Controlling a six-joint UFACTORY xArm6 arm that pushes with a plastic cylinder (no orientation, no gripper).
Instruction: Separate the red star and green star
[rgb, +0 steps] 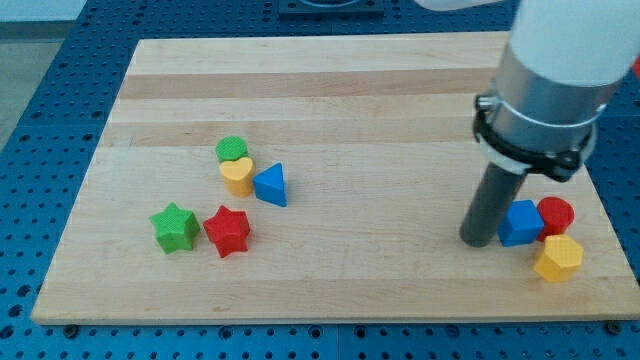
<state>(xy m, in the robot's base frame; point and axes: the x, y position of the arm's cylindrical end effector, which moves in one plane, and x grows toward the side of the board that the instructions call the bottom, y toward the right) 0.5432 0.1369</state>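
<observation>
The red star (228, 231) lies near the view's bottom left on the wooden board (330, 100). The green star (174, 227) lies just to its left, the two nearly touching. My tip (478, 241) rests on the board far to the view's right of both stars, right beside the left side of a blue cube (520, 222).
A green cylinder (232, 150), a yellow heart (237, 176) and a blue triangle (271, 185) cluster just above the stars. A red cylinder (555, 214) and a yellow hexagon (558, 258) sit by the blue cube near the board's right edge.
</observation>
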